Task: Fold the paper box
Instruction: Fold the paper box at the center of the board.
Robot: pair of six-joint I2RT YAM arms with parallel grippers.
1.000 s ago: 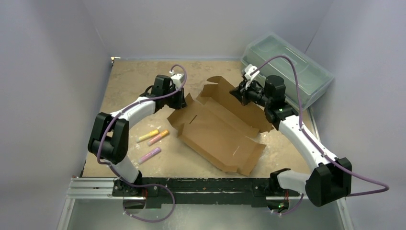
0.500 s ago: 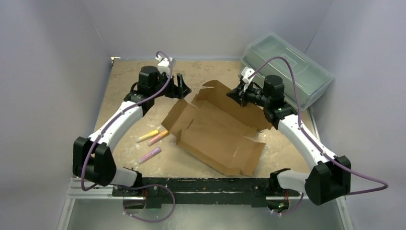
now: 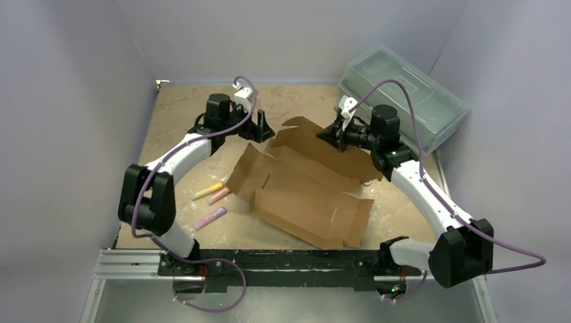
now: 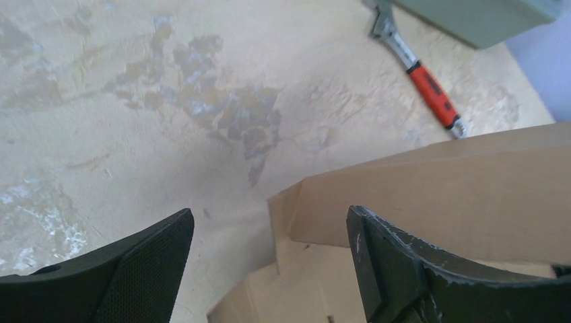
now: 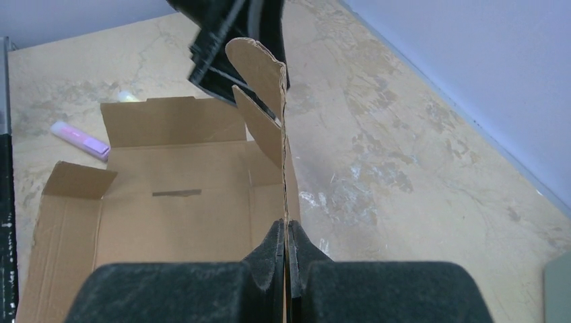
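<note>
Since a second ago the left tool [image 3: 262,129] has let go of the left end of the paper box [image 3: 303,195] and drawn back a little toward the far side of the worktop [image 3: 178,114]; its fingers [image 4: 397,269], pressed together then, now stand spread wide with nothing between them; the flap it released has dropped outward, and that end of the box has shifted slightly to the left. Seen from the left wrist, the spread fingers frame bare worktop and the corner of a raised cardboard wall, which they do not touch; beyond lies a wrench [image 4: 419,67] with a red handle, near the grey-green toolbox [image 3: 404,94] in the far right corner. The box sits askew in the middle of the worktop, its base flat, its short end flaps partly raised, its long far panel standing up; the right tool [image 3: 328,134] has kept its place and pinches the upper edge of that panel, its pads [image 5: 363,289] shut tight on the thin cardboard in the right wrist view, the panel rising edge-on away from the camera. Left of the box, apart from it, lie a yellow marker [image 3: 209,190], a pink-orange marker [image 3: 220,196] just beside it, and a purple marker [image 3: 211,217] nearer the arm bases.
</note>
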